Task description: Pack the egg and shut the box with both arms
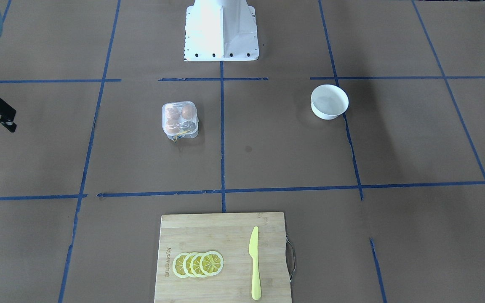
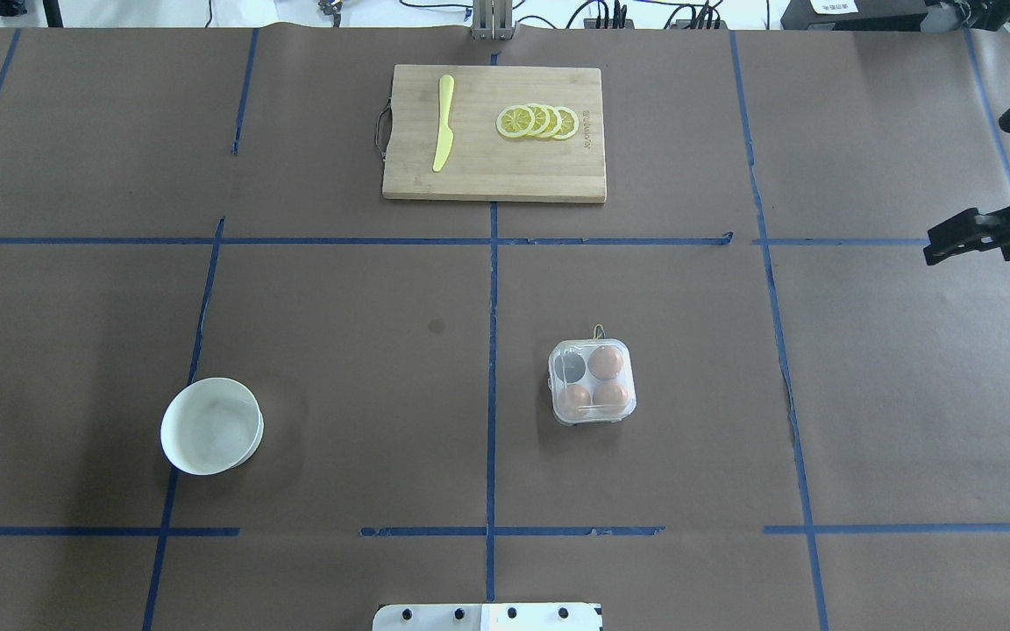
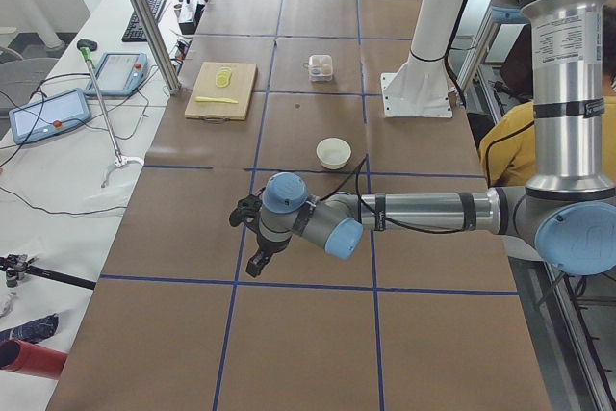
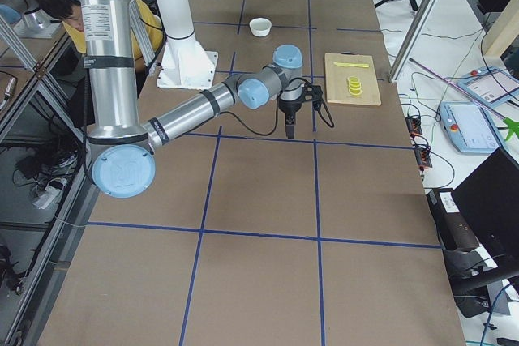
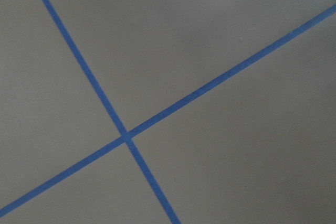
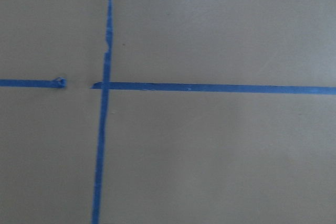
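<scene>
Seeing the box [image 2: 593, 381] resting on the bench [image 2: 338, 289] with the lid down, carrying three brown eggs [image 2: 607, 361] in its cups. Finding the white bowl [image 2: 211, 426] well apart from the box, on the robot's left of it. Spotting the right hand [image 2: 943, 244] hanging far from the box on the other side, and the left hand [image 3: 248, 236] far beyond the bowl. Not managing to tell whether either hand is released or clenched.
</scene>
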You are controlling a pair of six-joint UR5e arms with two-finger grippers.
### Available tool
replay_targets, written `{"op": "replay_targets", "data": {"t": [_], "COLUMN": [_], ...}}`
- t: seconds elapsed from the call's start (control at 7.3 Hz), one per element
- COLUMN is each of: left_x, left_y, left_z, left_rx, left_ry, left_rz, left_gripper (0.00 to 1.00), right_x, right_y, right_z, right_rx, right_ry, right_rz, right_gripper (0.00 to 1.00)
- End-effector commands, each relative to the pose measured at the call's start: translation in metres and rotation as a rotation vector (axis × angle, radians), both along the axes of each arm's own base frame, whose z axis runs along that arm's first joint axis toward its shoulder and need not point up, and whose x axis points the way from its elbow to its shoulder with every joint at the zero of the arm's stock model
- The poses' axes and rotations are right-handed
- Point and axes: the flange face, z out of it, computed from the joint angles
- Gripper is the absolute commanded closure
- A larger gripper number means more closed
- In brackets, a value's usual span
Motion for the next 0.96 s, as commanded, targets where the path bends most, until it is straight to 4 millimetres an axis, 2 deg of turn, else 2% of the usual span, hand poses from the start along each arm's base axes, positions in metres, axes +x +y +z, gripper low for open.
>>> {"op": "replay_targets", "data": {"t": [0.0, 0.14, 0.27, 0.41, 0.55, 0.68, 0.82], "left_x": [-0.001, -0.002, -0.002, -0.004, -0.002, -0.002, -0.002], "left_y": [0.000, 0.004, 0.007, 0.013, 0.010, 0.010, 0.010], "left_z": [-0.001, 0.007, 0.018, 0.023, 0.028, 0.028, 0.033], "left_rx": [0.005, -0.010, -0.033, -0.040, -0.049, -0.057, -0.074], "left_ry": [-0.005, -0.008, -0.014, -0.017, -0.015, -0.013, -0.014], "left_rz": [-0.004, -0.003, -0.003, -0.003, -0.002, -0.013, -0.018], "left_gripper": [0.00, 0.00, 0.00, 0.00, 0.00, 0.00, 0.00], "right_x": [0.090, 0.118, 0.132, 0.147, 0.152, 0.152, 0.152], "right_y": [0.001, 0.003, 0.015, 0.027, 0.042, 0.048, 0.046], "right_z": [0.086, 0.119, 0.139, 0.150, 0.165, 0.170, 0.169], "right_rx": [0.036, 0.052, 0.052, 0.030, -0.004, -0.018, -0.006], "right_ry": [-0.030, -0.054, -0.060, -0.059, -0.055, -0.059, -0.060], "right_rz": [-0.091, -0.122, -0.135, -0.106, -0.095, -0.093, -0.091], "right_gripper": [0.00, 0.00, 0.00, 0.00, 0.00, 0.00, 0.00]}}
